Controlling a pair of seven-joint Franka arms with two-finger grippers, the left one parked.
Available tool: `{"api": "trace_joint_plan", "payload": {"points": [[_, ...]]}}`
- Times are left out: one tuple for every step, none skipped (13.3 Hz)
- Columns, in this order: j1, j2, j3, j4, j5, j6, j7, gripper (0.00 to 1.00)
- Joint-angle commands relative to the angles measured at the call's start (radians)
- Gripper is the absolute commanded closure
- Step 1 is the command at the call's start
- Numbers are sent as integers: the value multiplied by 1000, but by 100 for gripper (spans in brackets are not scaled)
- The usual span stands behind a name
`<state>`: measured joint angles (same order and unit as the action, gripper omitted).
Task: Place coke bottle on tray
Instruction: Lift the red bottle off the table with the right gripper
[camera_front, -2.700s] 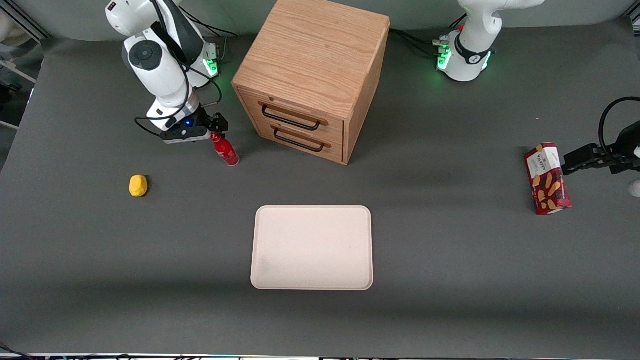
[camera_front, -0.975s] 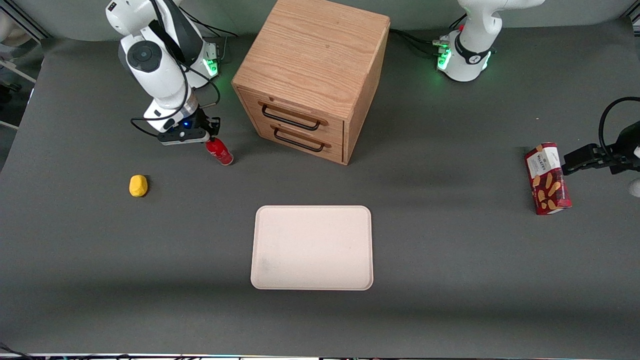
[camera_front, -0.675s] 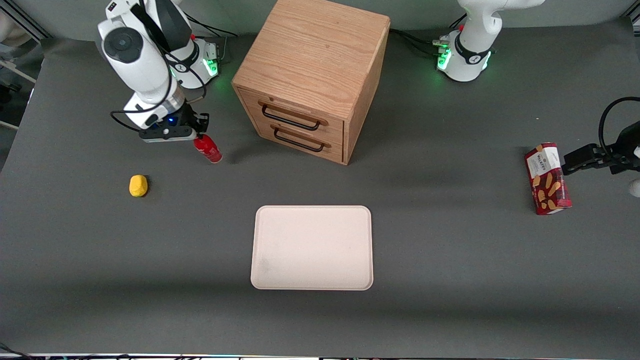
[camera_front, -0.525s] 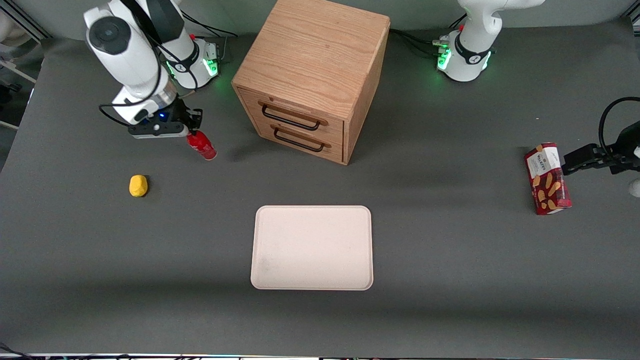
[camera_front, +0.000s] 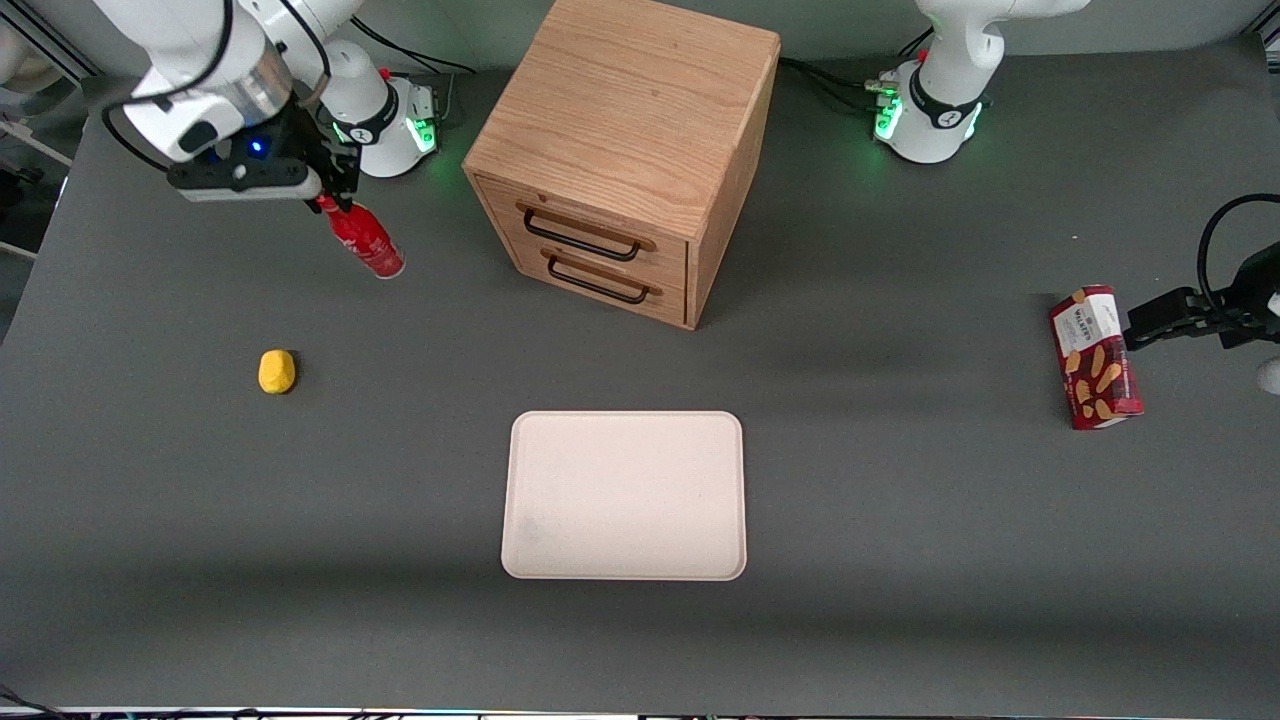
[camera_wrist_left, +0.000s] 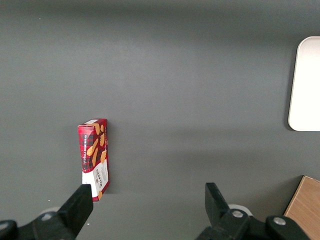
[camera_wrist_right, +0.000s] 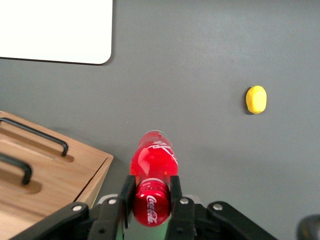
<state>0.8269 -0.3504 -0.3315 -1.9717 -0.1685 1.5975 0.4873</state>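
Now gripper (camera_front: 327, 200) grips coke bottle (camera_front: 366, 243) neck; base down, tilted.

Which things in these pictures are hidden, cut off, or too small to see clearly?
- Claw, shut on the coke bottle, lifted above the table near the drawer cabinet: in the front view the wrist body covers its fingers and the bottle's cap.
- Tray: the left wrist view's edge cuts it to one end.
- Biscuit box: print too small to read in the front view.
- Yellow object: too small to identify.
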Motion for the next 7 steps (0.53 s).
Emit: {"api": "trace_joint_plan", "payload": {"points": [[8,25,8,99,35,-62,7,100],[8,30,8,105,35,-62,5,100],[6,43,8,117,41,-59,5,100],[5,66,8,144,56,-57,5,100],[3,111,6,193,70,-57,5,100],[0,169,6,250,87,-57,4,100],[-5,235,5,317,104,-57,2,100]]}}
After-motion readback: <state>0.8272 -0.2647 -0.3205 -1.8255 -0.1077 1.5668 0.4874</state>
